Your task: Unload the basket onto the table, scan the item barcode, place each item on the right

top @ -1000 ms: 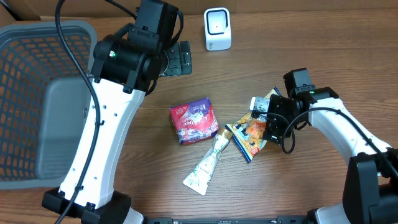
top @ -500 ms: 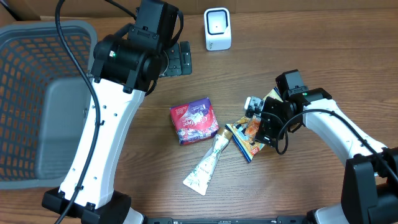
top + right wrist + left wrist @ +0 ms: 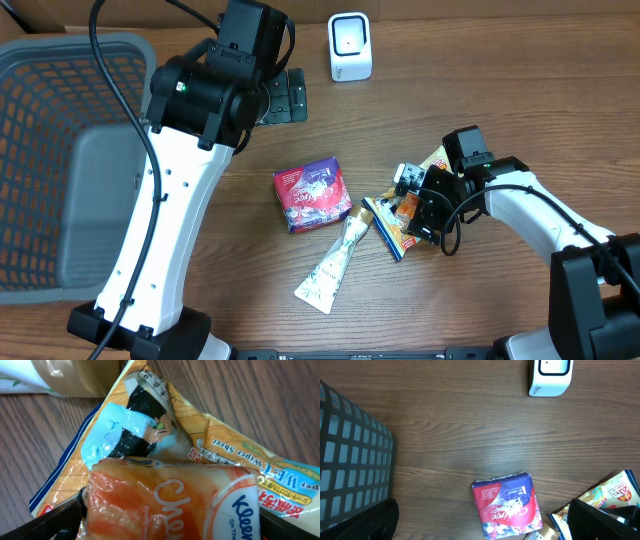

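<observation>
Right tool (image 3: pixel 418 197), lowered over a cluster of packets at the right of the tabletop (image 3: pixel 500 80). Its jaws stood fully apart, and the dark fingers (image 3: pixel 52 521) flanked an orange tissue pack (image 3: pixel 175 497) that lay between them. Whether the fingers touched the pack could not be told, and the pack was not lifted. The tissue pack rested on top of a larger wet-wipes packet (image 3: pixel 150 405), yellow with a blue edge, which lay flat on the wood. Just beside that packet, towards the centre, lay a pale tube (image 3: pixel 333 262), set slantwise with its cap end near the packet's corner. A red and purple packet (image 3: pixel 312 194) lay just left of the tube's upper end, apart from the cluster.

Left tool (image 3: pixel 287 95), held above the far middle of the tabletop, with jaws wide apart and nothing between them. The white scanner (image 3: pixel 350 46) stood upright at the far edge, near the left tool and well apart from the tissue pack. A grey mesh basket (image 3: pixel 70 42) occupied the far left side.
</observation>
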Available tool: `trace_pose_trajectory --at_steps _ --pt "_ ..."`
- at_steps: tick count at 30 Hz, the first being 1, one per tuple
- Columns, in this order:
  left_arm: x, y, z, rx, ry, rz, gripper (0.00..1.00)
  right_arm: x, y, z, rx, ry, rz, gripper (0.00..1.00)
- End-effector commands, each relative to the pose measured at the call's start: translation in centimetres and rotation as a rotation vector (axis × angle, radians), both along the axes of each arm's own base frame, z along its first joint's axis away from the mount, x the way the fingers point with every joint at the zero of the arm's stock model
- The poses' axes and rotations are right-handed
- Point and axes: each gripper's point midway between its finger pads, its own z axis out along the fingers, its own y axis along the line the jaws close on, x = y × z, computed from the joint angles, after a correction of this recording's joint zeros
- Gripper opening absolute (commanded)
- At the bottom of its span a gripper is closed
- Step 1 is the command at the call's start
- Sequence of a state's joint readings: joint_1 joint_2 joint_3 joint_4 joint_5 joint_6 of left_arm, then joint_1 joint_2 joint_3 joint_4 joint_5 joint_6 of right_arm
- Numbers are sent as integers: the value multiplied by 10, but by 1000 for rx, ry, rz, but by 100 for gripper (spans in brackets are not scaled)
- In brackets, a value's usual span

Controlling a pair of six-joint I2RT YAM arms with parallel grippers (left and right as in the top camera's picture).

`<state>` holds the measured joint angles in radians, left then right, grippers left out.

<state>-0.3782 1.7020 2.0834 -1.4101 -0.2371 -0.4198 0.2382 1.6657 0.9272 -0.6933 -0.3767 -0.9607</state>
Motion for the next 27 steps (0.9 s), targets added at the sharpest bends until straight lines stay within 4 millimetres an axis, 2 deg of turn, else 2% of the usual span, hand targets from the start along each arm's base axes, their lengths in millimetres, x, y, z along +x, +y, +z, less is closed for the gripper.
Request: trace_pose_trajectory --at_steps 1,6,8,11,13,16,20,27 --pt "-3 4 13 -1 -42 22 100 0 -2 -3 -20 -8 -11 100" --pt "-3 4 13 -2 -42 21 100 6 -1 -2 -14 -33 -12 90" --pt "-3 4 13 -1 -42 21 100 8 0 -1 -12 -41 -12 82" --pt "-3 4 13 -1 -41 21 100 9 0 0 -11 -46 -12 63" --pt "-3 4 13 -1 -40 21 100 10 0 0 -10 -48 -12 56" --pt "-4 5 13 0 -38 22 100 11 0 2 -7 -57 -12 56" --pt "-4 4 13 0 -38 21 100 22 6 20 28 -94 -34 56" --pt "-4 5 13 3 -39 24 100 51 30 78 184 -174 -74 53"
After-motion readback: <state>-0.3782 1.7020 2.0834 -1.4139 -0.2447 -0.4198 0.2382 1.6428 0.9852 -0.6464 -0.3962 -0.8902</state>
